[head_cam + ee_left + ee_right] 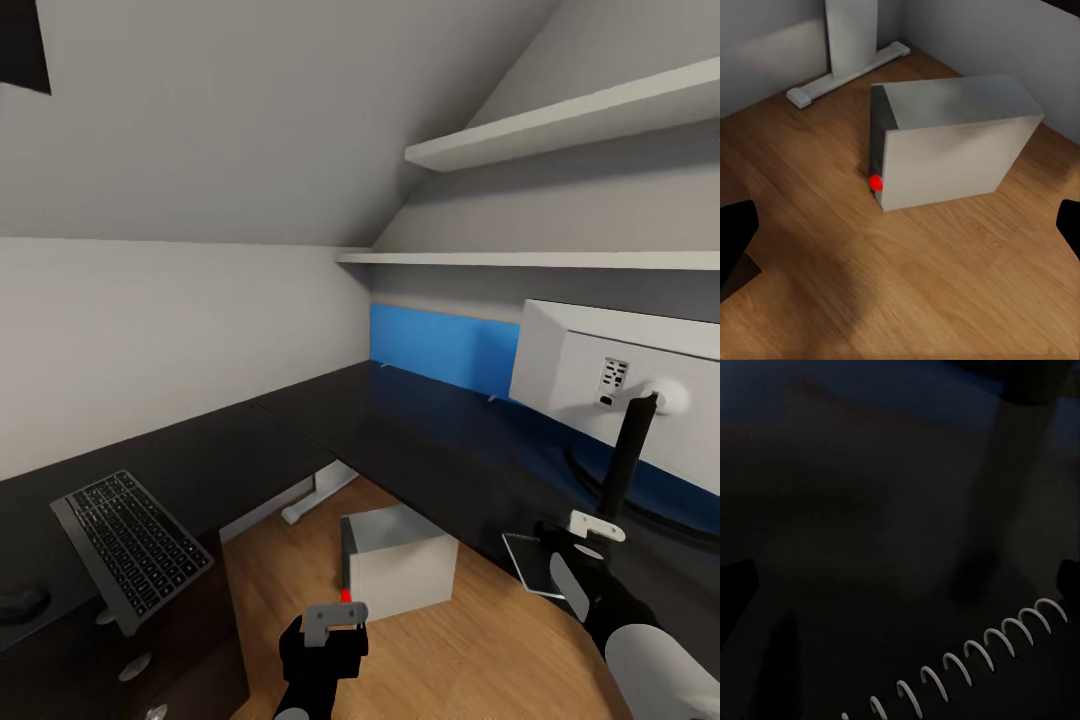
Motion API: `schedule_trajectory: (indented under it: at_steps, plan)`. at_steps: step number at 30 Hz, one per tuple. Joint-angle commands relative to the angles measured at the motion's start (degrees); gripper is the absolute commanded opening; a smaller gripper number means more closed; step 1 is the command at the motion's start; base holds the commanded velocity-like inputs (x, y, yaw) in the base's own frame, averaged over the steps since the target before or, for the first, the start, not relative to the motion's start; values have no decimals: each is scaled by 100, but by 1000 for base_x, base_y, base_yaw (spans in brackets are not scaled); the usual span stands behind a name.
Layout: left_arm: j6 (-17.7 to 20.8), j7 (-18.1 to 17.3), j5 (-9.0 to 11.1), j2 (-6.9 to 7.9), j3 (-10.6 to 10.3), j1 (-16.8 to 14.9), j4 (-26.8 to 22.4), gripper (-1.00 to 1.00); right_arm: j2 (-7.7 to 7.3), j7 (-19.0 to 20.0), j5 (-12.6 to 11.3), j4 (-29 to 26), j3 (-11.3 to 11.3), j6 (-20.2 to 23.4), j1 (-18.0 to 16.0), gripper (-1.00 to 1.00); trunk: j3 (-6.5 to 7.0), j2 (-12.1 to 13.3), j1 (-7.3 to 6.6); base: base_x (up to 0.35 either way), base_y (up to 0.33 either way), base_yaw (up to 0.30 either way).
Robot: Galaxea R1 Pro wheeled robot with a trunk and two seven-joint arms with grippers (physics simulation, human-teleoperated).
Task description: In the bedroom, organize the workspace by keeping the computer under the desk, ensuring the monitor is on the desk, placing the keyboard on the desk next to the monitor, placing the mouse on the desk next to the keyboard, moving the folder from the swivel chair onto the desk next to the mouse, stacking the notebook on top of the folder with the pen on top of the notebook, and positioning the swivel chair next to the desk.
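Head view, one keyboard [132,549], one monitor [610,385], one computer [398,559], left gripper [900,232] apart, right gripper [904,585] apart.

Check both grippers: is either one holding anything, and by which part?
Left gripper holds nothing, open above the computer. Right gripper is over the notebook; a grip cannot be told.

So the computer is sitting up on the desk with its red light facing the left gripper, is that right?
Not quite: the computer stands on the wood floor, beside the desk, not on it. The left wrist view shows this; its red light does face the left gripper.
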Motion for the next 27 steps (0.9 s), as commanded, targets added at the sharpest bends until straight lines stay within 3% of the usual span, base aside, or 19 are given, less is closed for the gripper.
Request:
schedule_trajectory:
  at_steps: [1,27]
  plan:
    - [20,43,33,-1,-9,-7,-7,100,0,-19,-104,99,-3,23,2,100,-8,-3,0,-9,6,0]
    - [17,51,41,3,-9,-7,-7,100,0,-10,-104,99,3,22,2,100,-8,-3,0,-24,0,0]
